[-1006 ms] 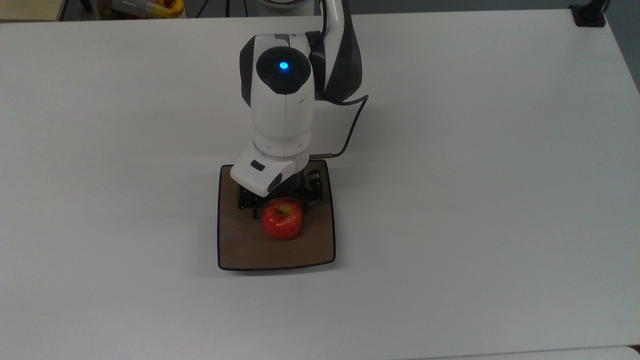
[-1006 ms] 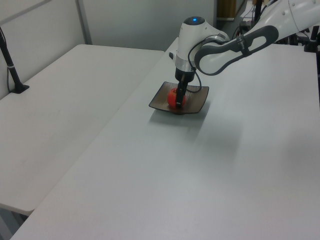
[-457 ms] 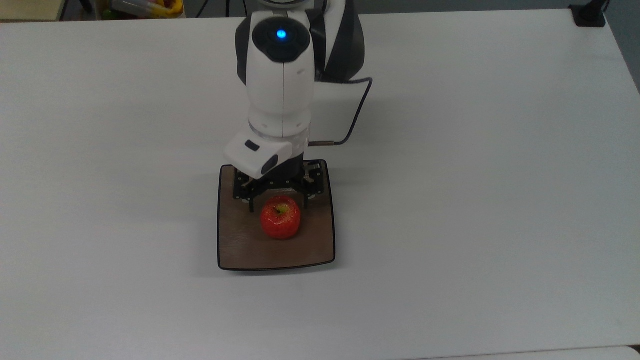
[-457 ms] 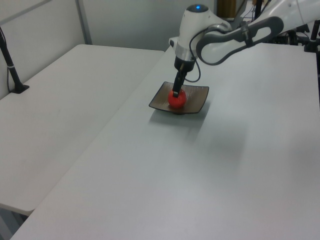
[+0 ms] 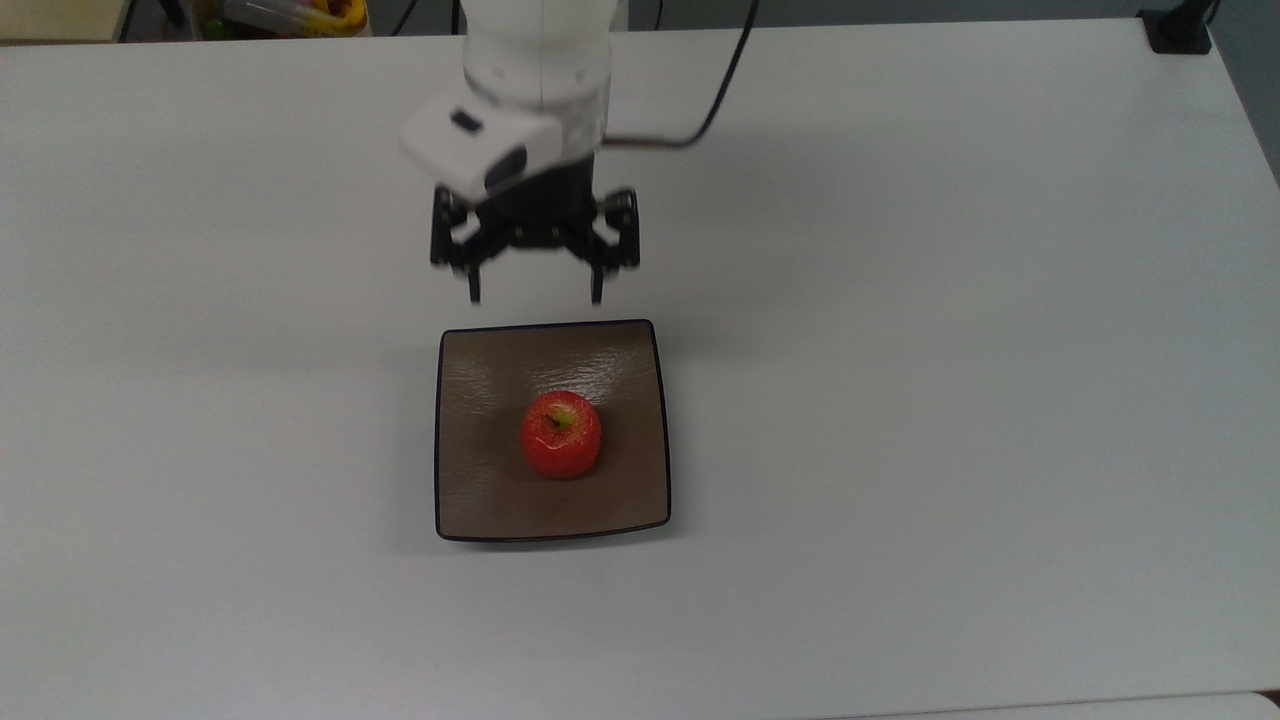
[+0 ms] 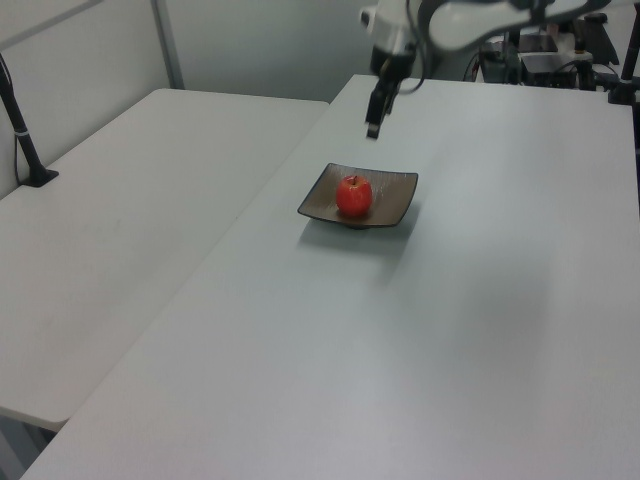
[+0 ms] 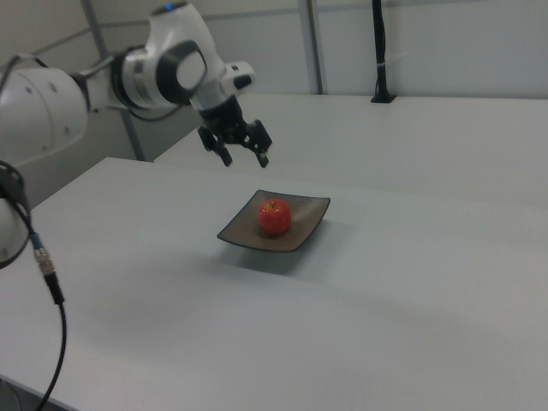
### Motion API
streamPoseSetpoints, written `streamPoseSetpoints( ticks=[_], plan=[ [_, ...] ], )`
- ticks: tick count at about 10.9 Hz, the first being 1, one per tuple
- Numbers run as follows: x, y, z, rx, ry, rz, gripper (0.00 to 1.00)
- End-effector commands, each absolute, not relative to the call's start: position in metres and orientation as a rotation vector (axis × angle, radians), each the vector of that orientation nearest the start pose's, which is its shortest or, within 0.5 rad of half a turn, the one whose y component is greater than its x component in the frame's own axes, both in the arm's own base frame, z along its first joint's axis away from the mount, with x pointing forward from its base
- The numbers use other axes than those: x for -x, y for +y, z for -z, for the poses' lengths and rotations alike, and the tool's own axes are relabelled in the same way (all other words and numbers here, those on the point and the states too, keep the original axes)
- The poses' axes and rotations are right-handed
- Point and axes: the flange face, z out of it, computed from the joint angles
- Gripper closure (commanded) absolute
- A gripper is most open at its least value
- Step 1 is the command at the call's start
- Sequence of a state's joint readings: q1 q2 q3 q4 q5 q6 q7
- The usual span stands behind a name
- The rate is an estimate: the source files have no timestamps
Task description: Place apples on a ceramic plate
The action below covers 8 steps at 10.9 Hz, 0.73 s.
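Since a second ago the gripper [image 5: 533, 290] has lifted and pulled back; it was down over the fruit, already open, on the plate [image 5: 480, 500], now it hangs above bare tabletop [image 5: 950, 350] beyond the plate's far edge, toward the robot base. Apple and plate have not shifted.

Going left to right in the top view, taking the plate as landmark: tabletop left of the plate is bare white. Plate is a square brown dish with a dark rim. Apple sits upright near the plate's middle, stem hollow up, touching only the plate surface. Gripper is above the plate's top edge in the top view, roughly in line with the apple, fingers spread wide apart with nothing between them. Right of the plate, more bare tabletop.

Left view: gripper [image 6: 373, 128] hangs high and behind the plate [image 6: 397, 195], well apart from the apple [image 6: 353, 196]. Right view: gripper [image 7: 241, 154] is up and to the right view's left of the plate [image 7: 300, 240], apple [image 7: 275, 217] resting in it.

Key relation: apple lies forward of and below the gripper, away from the base, no contact. Apple is round, so no long axis matters. Judging by this, placement looks done; what remains is likely just retreat.
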<state>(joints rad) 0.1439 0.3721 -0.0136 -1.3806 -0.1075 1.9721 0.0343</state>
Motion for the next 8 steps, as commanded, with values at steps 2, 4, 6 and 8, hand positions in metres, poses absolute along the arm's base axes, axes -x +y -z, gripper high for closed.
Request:
streamPoseSetpoints(
  ticks=[2, 4, 6, 8],
  plan=[
    [-0.597, 0.068, -0.622, 3.184, 0.004, 0.175, 0.0],
    [-0.564, 0.055, -0.648, 3.128, 0.115, 0.153, 0.0],
    [-0.535, 0.05, -0.655, 3.118, 0.151, 0.127, 0.0],
    [-0.523, 0.051, -0.655, 3.091, 0.149, 0.113, 0.0]
  ],
)
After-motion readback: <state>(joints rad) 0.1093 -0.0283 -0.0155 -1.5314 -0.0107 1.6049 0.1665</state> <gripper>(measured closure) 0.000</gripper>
